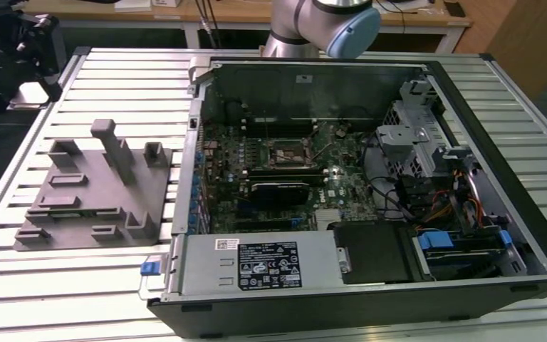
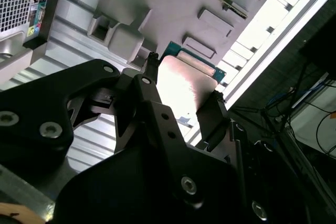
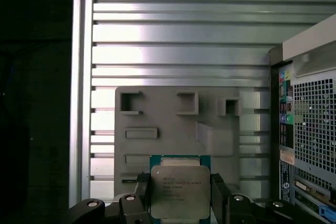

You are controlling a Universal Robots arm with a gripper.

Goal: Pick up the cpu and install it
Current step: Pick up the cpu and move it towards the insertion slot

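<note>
**CPU pinched by two edges**

The gripper pinches the cpu by opposite edges, to the back left of the grey fixture. In the exterior view the socket lies at three o'clock from the fixture. I think the chip should travel level.

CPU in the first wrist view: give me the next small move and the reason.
Probably carry it sideways toward the open computer case. The CPU sits clamped between the fingers and appears to hang clear of the grey fixture. The motherboard socket, a dark square frame that looks empty, lies inside the case beside that fixture.
</note>
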